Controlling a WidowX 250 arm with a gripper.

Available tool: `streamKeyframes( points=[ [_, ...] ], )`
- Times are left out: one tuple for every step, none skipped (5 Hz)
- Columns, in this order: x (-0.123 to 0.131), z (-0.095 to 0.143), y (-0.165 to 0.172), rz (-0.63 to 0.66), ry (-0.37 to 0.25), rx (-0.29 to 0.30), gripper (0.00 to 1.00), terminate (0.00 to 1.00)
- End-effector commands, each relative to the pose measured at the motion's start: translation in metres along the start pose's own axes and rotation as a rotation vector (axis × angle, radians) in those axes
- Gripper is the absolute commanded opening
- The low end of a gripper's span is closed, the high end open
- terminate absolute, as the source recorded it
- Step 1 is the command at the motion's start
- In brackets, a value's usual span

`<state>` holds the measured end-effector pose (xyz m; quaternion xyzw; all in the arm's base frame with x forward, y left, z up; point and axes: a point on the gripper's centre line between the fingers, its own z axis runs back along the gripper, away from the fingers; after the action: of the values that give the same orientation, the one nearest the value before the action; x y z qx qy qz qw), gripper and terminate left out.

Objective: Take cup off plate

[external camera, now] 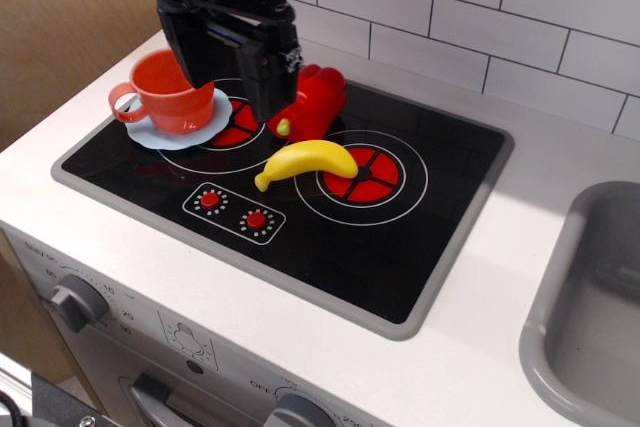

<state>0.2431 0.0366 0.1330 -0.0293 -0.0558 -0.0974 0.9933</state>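
While the black two-fingered gripper hangs in the upper left of the frame with its fingers spread wide apart and nothing between them, the orange-red plastic toy cup sits upright on the light-blue scalloped plastic plate at the left end of the black toy stovetop. The cup has a wide round mouth, smooth glossy walls and a single loop handle that sticks out toward the left edge of the picture. The left finger overlaps the cup's right rim in this view; whether it touches cannot be told. The plate's wavy rim shows all round the cup's base and lies over the left printed burner ring. Just right of the plate, partly behind the right finger, stands a glossy red toy bell pepper, and below it a yellow plastic banana lies across the edge of the right burner. On the white front panel at lower left, small numerals ring a grey knob, "10" and "20" among them; other lettering nearer the bottom edge is too small to read.
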Motion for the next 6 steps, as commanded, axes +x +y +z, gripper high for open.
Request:
streamKeyframes(
  points=[
    [-0.009, 0.012, 0.052, -0.065, -0.049, 0.112, 1.0, 0.0],
    [-0.01, 0.026, 0.071, -0.1, -0.079, 0.132, 1.0, 0.0],
    [-0.012, 0.029, 0.097, -0.077, -0.065, 0.153, 1.0, 0.0],
    [-0.014, 0.021, 0.126, -0.023, -0.057, 0.175, 1.0, 0.0],
    [-0.016, 0.005, 0.135, -0.003, -0.047, 0.189, 1.0, 0.0],
    [-0.023, -0.003, 0.14, 0.001, 0.001, 0.18, 1.0, 0.0]
  ],
)
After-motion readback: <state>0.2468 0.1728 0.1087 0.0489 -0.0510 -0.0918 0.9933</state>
